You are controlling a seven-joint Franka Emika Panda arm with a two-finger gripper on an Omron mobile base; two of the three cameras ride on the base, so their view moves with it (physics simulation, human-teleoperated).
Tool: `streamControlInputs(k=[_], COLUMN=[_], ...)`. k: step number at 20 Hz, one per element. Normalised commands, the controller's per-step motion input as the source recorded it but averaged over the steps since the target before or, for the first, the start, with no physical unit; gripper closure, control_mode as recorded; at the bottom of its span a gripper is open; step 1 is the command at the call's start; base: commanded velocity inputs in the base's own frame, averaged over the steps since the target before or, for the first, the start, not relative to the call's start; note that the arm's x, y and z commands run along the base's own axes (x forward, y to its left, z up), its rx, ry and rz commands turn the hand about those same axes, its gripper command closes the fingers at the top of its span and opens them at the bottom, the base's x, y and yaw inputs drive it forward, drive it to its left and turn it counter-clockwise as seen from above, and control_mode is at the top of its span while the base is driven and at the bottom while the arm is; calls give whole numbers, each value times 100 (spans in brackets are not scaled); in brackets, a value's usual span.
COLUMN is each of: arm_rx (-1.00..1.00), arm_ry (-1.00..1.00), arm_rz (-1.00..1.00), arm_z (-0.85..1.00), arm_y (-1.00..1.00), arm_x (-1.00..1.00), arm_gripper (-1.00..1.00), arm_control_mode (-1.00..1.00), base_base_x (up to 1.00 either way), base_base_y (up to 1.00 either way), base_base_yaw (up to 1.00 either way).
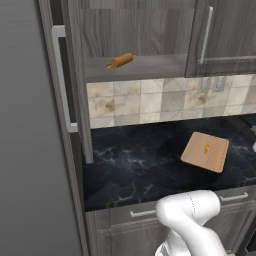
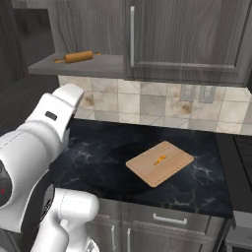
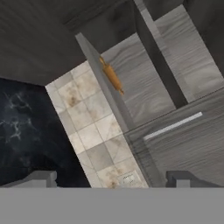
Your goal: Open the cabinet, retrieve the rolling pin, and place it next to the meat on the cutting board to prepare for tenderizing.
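Observation:
The cabinet's (image 1: 225, 35) left door (image 1: 75, 75) stands swung open, edge-on to the left base view; its right door (image 2: 187, 34) is shut. On the bare shelf (image 1: 150, 67) lies the orange-brown rolling pin (image 1: 120, 61) (image 2: 76, 57) (image 3: 112, 76), near the shelf's front edge. Down on the counter rests the tan cutting board (image 1: 205, 151) (image 2: 158, 163) with a small orange piece of meat (image 1: 206, 148) (image 2: 160, 160) on it. My gripper (image 3: 111, 180) is open and empty, fingertips (image 3: 41, 178) wide apart, looking at the shelf from a distance.
The black marbled countertop (image 1: 135, 160) runs under a beige tile backsplash (image 1: 150, 102) with outlets (image 2: 197, 92). Grey drawer fronts (image 2: 167, 219) sit below. A tall grey panel (image 1: 25, 150) bounds the left. A dark stove edge (image 2: 243, 147) is at right.

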Motion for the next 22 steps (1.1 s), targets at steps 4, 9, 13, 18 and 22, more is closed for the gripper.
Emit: streamControlInputs(k=[4, 9, 13, 18, 22], arm_rx=[0, 0, 0, 0, 5], arm_ry=[-13, -23, -24, -21, -7], arm_rz=[-15, -4, 0, 0, -3], arm_z=[14, 5, 0, 7, 14], arm_y=[-17, -13, -3, -7, 0], arm_x=[51, 14, -1, 2, 27], arm_gripper=[-100, -100, -100, -100, -100], arm_control_mode=[-100, -100, -100, -100, -100], base_base_x=[0, 0, 0, 0, 0], base_base_y=[0, 0, 0, 0, 0], base_base_yaw=[0, 0, 0, 0, 0])
